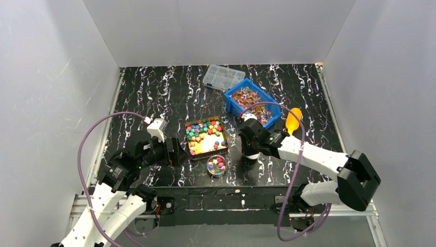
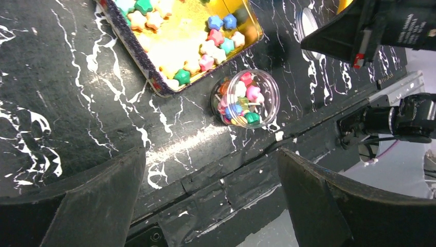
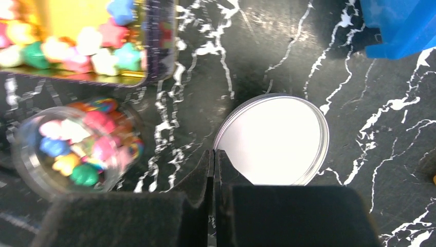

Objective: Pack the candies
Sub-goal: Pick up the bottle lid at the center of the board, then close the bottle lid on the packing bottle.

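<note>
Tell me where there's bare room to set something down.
Far left is bare table, bordered by the tin, the clear box and the wall. A smaller patch lies right of the blue bin. Crowded: near centre, where jar, lid, left gripper and right gripper cluster.

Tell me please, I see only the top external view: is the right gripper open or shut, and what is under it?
Observer: The right wrist view shows the right gripper shut, with the edge of a white round lid between its fingers, held tilted above the table.
Operator: And the left gripper?
Observer: In the left wrist view, the left gripper is open wide. The clear jar of candies stands ahead of it, uncovered.
</note>
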Controlling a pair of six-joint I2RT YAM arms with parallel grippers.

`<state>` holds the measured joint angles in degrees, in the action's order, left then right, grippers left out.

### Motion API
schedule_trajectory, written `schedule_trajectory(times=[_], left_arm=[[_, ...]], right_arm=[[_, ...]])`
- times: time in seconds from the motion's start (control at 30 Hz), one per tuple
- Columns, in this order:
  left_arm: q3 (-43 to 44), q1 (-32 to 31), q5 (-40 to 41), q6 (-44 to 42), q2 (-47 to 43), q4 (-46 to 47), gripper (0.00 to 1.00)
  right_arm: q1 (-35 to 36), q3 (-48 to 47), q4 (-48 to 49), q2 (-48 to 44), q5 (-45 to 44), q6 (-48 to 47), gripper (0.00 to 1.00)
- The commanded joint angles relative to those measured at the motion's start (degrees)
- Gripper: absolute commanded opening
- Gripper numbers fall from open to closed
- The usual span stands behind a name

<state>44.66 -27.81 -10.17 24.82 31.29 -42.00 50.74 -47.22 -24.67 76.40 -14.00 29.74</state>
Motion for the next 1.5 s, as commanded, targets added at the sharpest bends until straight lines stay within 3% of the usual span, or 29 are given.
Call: schedule_trajectory(times=[0.0, 0.23, 0.5, 0.77, 0.93, 1.13, 1.47], left_arm=[[1.78, 0.34, -5.91, -1.86, 0.46, 1.14, 0.99], [5.49, 0.39, -17.68, -5.61, 1.46, 3.06, 0.99], [8.90, 0.39, -26.96, -10.34, 1.85, 4.20, 0.99], [8.67, 0.36, -36.16, -15.46, -0.77, 8.93, 0.96], [6.59, -0.10, -46.50, -17.23, -2.12, 14.73, 0.94], [4.85, -1.69, -54.48, -19.85, -3.04, 18.82, 0.91], [5.99, -2.07, -57.26, -24.50, -2.22, 19.62, 0.91]], right_arm=[[0.32, -4.19, -3.02, -5.22, 7.21, -2.11, 0.01], [0.32, -10.24, -7.02, -9.66, 18.41, -6.80, 0.01], [0.32, -15.02, -5.80, -10.21, 36.97, -10.09, 0.01], [0.48, -16.98, -2.40, -9.01, 55.41, -10.44, 0.01], [1.55, -15.39, 6.87, -9.93, 65.00, -6.35, 0.01], [3.83, -12.63, 20.72, -11.11, 71.30, 1.38, 0.01], [11.81, -12.29, 27.61, -9.97, 72.55, 3.33, 0.01]])
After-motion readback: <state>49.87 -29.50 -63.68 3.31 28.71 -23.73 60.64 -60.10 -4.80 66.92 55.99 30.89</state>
